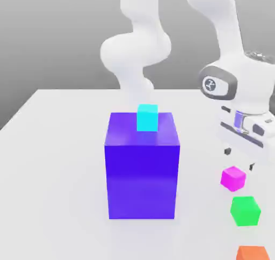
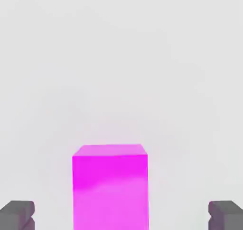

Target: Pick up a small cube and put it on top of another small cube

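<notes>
The small magenta-pink cube (image 1: 233,178) rests on the white table toward the exterior view's right. My gripper (image 1: 239,159) hangs just above it, open, its two dark fingertips (image 1: 228,151) spread wider than the cube and holding nothing. In the hand view the magenta cube (image 2: 110,186) sits between the two grey fingertips (image 2: 16,215) of the gripper (image 2: 121,217), with a gap on each side. A small cyan cube (image 1: 147,117) stands on top of the big blue-violet block (image 1: 142,167) at the middle of the table.
A small green cube (image 1: 245,210) lies just in front of the magenta one, and an orange cube (image 1: 252,252) is cut off by the exterior view's lower edge. The white table (image 1: 53,162) stretches out on the exterior view's left of the tall block.
</notes>
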You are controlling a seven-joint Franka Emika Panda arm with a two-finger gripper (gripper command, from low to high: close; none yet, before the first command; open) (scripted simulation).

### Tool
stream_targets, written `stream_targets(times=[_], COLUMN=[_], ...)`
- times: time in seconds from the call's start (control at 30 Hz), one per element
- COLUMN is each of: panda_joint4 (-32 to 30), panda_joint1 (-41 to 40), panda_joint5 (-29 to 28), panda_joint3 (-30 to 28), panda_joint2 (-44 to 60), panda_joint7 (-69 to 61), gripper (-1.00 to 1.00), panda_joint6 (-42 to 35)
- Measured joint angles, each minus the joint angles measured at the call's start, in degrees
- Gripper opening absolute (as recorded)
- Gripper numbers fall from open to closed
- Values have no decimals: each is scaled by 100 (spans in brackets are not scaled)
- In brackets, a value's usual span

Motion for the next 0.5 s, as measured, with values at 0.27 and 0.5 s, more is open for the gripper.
stream_targets(times=[0.27,0.5], panda_joint4=[141,7], panda_joint1=[247,94], panda_joint5=[-202,16], panda_joint3=[-296,-91], panda_joint2=[768,78], panda_joint7=[147,-24], gripper=[-100,-100], panda_joint6=[610,52])
